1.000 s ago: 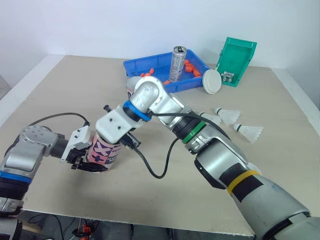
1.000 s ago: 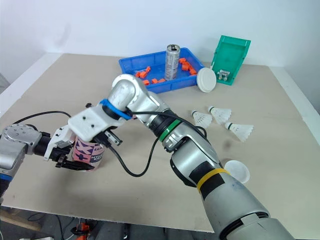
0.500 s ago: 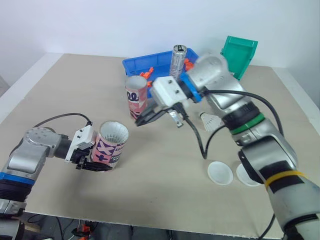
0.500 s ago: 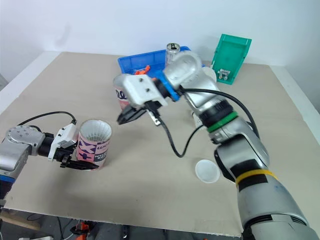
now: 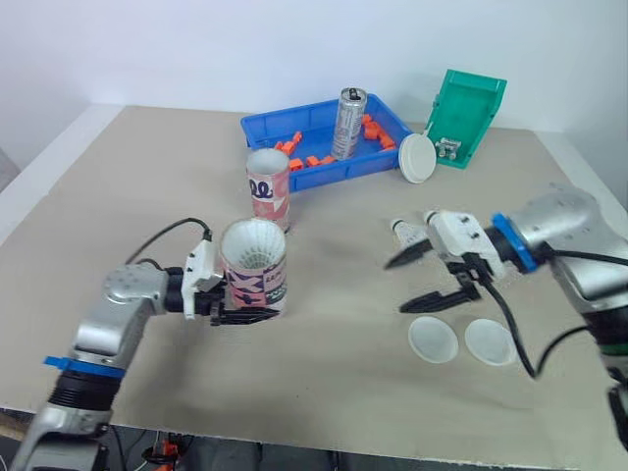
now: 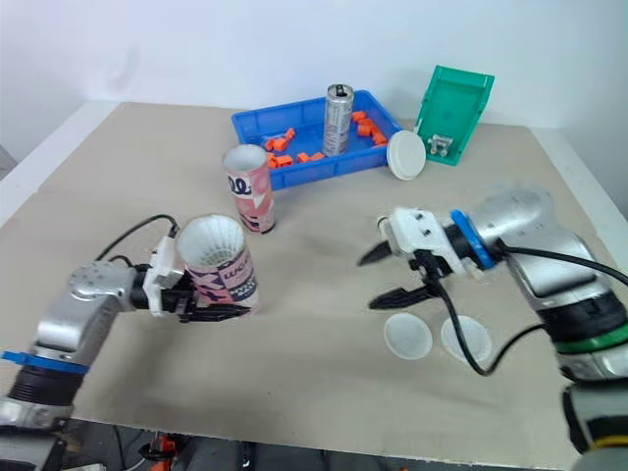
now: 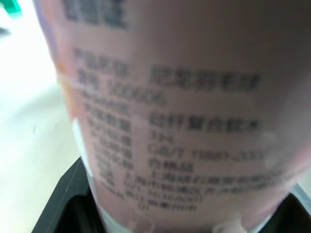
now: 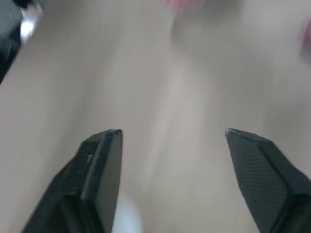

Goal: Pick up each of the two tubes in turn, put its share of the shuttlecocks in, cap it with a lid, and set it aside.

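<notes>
My left gripper (image 5: 234,304) is shut on a pink patterned tube (image 5: 255,280) near the table's front left, holding it low on its side. The tube leans a little and white shuttlecock feathers (image 5: 253,243) show in its open mouth. Its printed label (image 7: 184,121) looms close in the left wrist view. A second pink tube (image 5: 267,188) stands upright in front of the blue tray. My right gripper (image 5: 419,280) hangs open and holds nothing above the table right of centre. Two white lids (image 5: 433,339) (image 5: 490,341) lie just in front of it, and three shuttlecocks lie just behind it.
A blue tray (image 5: 294,128) with orange pieces and a metal can (image 5: 348,123) sits at the back. A third white lid (image 5: 416,157) leans on its right end, beside a green bin (image 5: 463,118). A black cable trails from each wrist.
My right arm has swung from over the held tube across to the right side, and its gripper has opened. My left gripper has carried the tube right, toward the middle.
</notes>
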